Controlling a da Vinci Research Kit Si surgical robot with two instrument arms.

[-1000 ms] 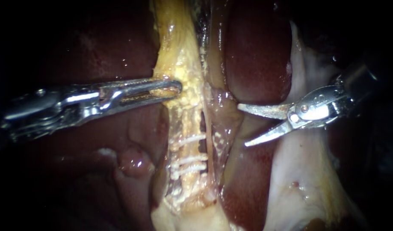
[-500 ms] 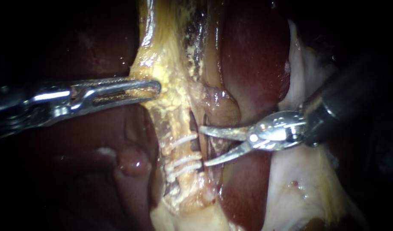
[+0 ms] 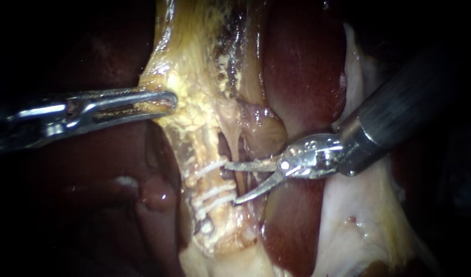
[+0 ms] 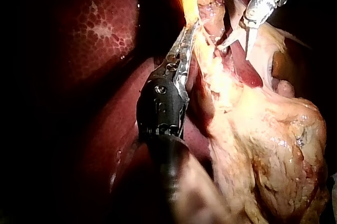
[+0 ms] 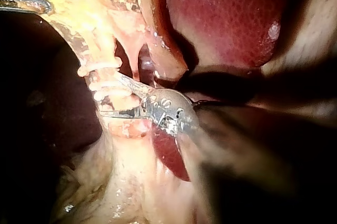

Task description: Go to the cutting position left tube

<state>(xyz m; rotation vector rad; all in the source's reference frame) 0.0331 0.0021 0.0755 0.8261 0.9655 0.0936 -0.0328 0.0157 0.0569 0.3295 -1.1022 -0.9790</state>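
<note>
The left tube, yellow and fatty, carries three white clips. My right instrument comes in from the upper right with its blades open. The blade tips touch the tube's right edge, the upper one by the top clip and the lower one by the lowest clip. In the right wrist view the open blades lie against the clipped stretch. My left instrument is shut on the yellow tissue above the clips and holds it stretched leftward. That grip also shows in the left wrist view.
Dark red liver lies behind and to both sides. A thinner strand runs just right of the clipped tube, close to the upper blade. Pale tissue lies under the right shaft. The bulky yellow gallbladder lies beside my left instrument.
My right instrument has moved left and down from over the liver to the clipped tube, blades still open. My left instrument has drawn the yellow tissue further left.
</note>
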